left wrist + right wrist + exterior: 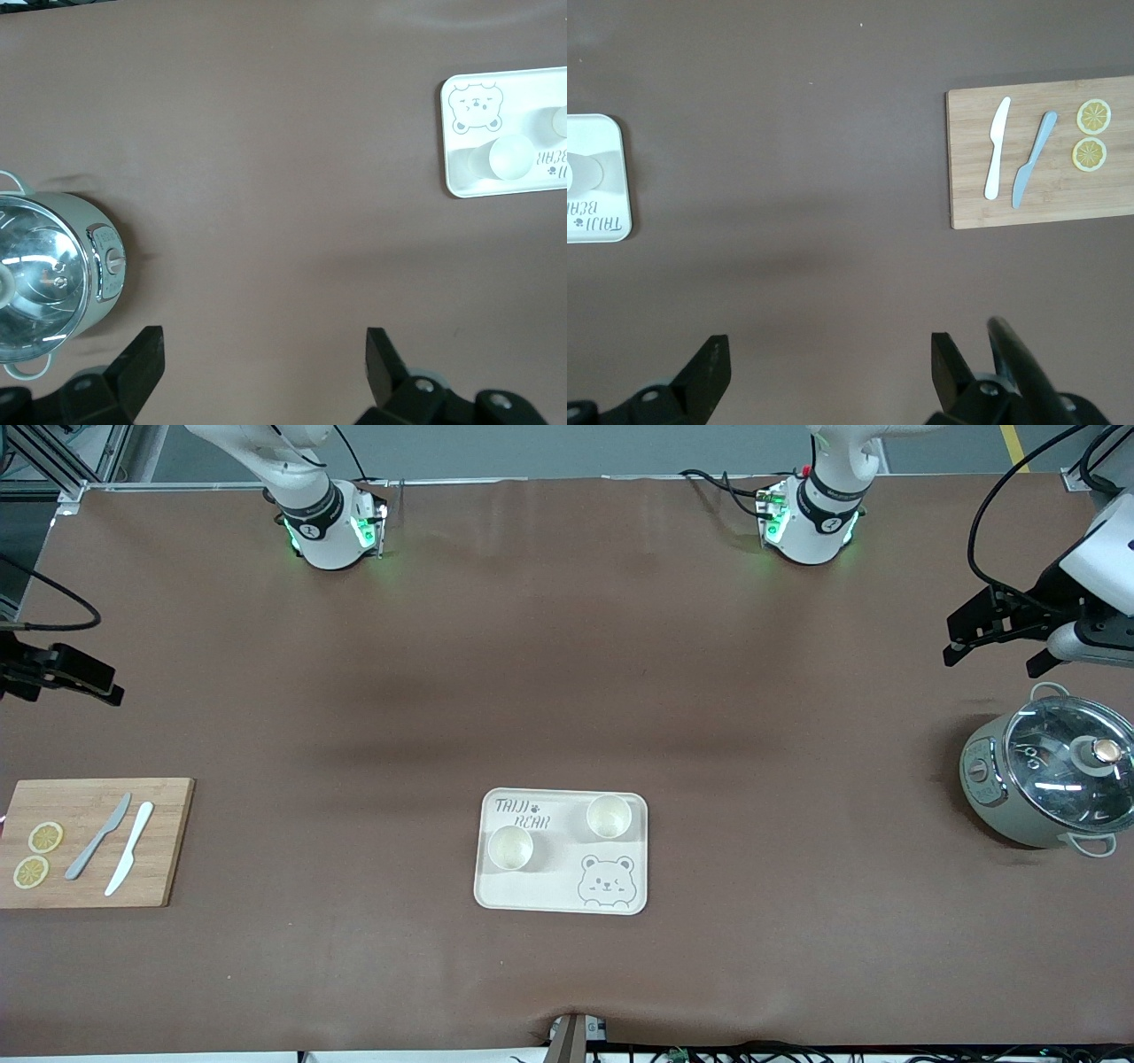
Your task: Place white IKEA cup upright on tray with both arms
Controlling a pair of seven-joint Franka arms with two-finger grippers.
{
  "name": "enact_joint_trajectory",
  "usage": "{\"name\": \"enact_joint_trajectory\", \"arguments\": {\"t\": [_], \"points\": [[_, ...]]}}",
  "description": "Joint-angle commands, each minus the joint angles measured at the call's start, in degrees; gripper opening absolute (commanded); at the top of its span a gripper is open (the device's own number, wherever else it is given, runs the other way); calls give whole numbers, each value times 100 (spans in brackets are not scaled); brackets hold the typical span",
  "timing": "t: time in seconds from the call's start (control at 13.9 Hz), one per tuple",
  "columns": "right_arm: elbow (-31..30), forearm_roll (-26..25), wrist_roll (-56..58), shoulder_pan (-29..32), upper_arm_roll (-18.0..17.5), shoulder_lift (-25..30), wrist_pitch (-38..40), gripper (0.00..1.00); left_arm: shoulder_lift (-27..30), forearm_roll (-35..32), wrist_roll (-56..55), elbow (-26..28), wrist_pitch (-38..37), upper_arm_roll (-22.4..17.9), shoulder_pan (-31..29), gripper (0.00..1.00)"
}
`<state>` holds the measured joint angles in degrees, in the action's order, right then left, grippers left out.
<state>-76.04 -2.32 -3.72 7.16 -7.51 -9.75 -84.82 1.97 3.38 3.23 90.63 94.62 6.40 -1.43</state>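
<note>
Brown table [567, 691]: two cups [510, 848] [609, 816] are seen upright on the tray [561, 886].
Left gripper [997, 631] and right gripper [66, 673], held well apart from the tray, are spread wide, empty.

The right gripper [62, 673] and the pot [1050, 784] are each cut off by the front view's edges.

Cream tray, brown table

The tray [620, 850] is cream with grey lettering and a winking bear drawing; two white cups [510, 848] [609, 816]; light wooden cutting board [168, 841]; yellow lemon slices [45, 837]; grey-green pot [997, 797].
</note>
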Motion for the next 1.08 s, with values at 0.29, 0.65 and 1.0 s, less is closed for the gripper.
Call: {"name": "enact_joint_trajectory", "arguments": {"t": [0.29,0.65,1.0], "points": [[-832,-67,-639,-84,-137,500,-333,100,14,-48,98,-46,-5,10,-15,100],[-1624,-84,-447,-206,-146,984,-878,100,14,-48,98,-37,-14,10,-15,100],[-1580,-93,-367,-365,-146,984,-957,100,14,-48,98,-37,-5,10,-15,100]]}}
